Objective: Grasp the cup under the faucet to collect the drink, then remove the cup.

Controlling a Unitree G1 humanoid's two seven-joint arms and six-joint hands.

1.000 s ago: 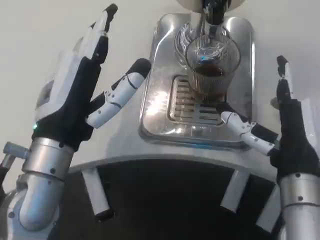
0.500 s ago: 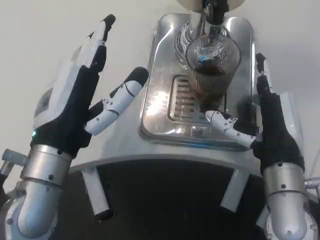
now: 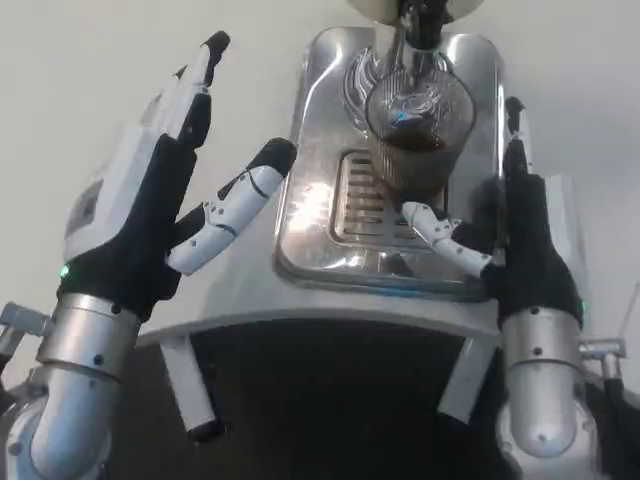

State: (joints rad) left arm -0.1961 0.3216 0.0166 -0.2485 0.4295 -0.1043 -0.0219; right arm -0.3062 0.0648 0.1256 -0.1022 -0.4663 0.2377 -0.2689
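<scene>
Head view, stock as it stands, for your reference.

Item: cup [image 3: 412, 130]. Clear ribbed glass with dark drink in its lower part, standing upright on the slotted grate of the drip tray [image 3: 330, 255]. It sits directly beneath the faucet [image 3: 420, 22] at the far edge, so whatever pours lands inside; by my reading the collecting step is under way or done, and the grasp is not yet made.

Item: right hand [image 3: 510, 235]. Spread wide and holding nothing. Its palm stands upright just to the right of the cup, fingers pointing far, thumb reaching left across the near side of the glass base. You have it placed to close around the cup from the side; whether the thumb touches the glass cannot be told.

Item: left hand [image 3: 165, 190]. Also wide and empty, raised well to the left of the tray, apart from the cup. It looks parked clear of the work.

Item: tabletop [image 3: 90, 60]. White, carrying the steel tray; its curved near edge runs beneath both wrists.
</scene>
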